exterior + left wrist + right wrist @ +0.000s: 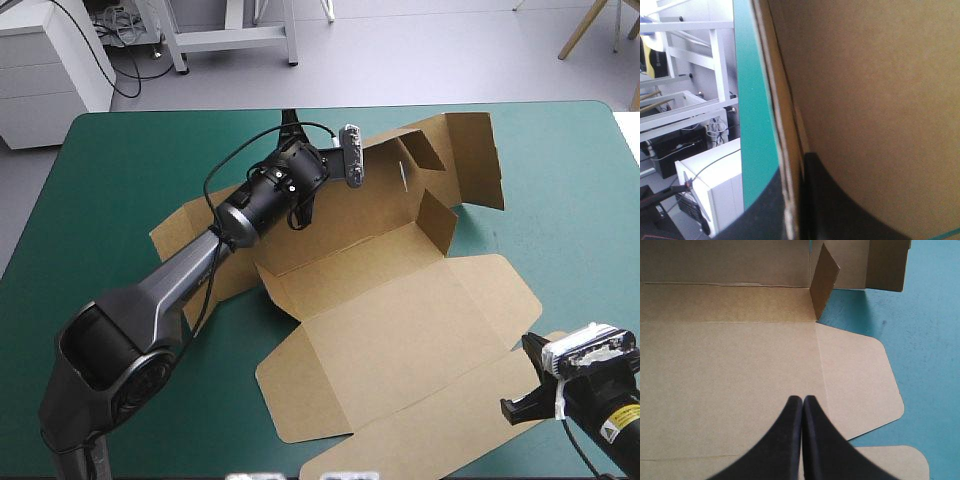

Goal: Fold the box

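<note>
We see the surface [110, 170], teal-green | on it the brown box [400, 320] | mostly flat, one far wall raised

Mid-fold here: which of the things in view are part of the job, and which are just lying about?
Part of the job: the box, partly raised; left gripper, shut on a raised wall of it; right gripper, shut, over the flat panel.
Lying about: nothing visible on the teal-green cover.
</note>
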Available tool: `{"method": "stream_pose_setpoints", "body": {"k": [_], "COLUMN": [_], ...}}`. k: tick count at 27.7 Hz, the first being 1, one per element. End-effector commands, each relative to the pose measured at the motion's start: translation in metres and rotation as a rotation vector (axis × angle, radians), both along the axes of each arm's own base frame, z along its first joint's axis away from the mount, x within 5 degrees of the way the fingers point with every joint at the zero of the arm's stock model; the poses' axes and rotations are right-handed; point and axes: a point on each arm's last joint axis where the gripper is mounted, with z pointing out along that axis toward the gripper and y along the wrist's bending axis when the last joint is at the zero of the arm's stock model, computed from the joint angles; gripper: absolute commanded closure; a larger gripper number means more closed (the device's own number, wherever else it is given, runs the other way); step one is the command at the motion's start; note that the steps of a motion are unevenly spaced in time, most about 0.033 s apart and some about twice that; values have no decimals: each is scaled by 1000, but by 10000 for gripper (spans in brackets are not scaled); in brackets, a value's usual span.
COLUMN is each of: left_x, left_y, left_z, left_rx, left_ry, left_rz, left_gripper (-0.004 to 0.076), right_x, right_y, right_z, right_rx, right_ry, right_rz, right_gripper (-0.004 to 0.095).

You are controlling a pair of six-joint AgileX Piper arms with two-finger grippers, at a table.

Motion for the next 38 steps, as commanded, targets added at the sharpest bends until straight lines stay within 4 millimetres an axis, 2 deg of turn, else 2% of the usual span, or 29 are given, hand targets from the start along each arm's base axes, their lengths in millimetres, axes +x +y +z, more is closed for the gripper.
{"method": "stream_pose_setpoints", "body": {"k": [1,6,13,17,21,25,30,36,38], "left_x": [-19,-35,-67,-90,-105,-116,-121,-117,-116], "left_y": [-2,-2,5,5,16,26,30,29,29], "left_z": [37,38,26,14,-6,-15,-12,-17,-19], "left_rx": [-15,-39,-55,-33,27,6,-32,-34,-29], "left_ry": [-140,-221,-338,-458,-560,-621,-613,-589,-587], "left_rz": [-72,-132,-230,-294,-344,-390,-404,-425,-421], "left_gripper": [734,734,734,734,734,734,734,734,734], "right_x": [3,3,3,3,3,3,3,3,3], "right_y": [0,1,1,1,2,2,2,2,2], "right_z": [13,13,13,13,14,14,15,16,16], "right_rx": [17,21,21,27,38,40,46,57,56], "right_ry": [-80,-79,-79,-79,-83,-84,-90,-108,-106], "right_rz": [-4,-2,-2,-1,2,2,3,4,4], "right_gripper": [927,927,927,927,927,927,927,921,832]}}
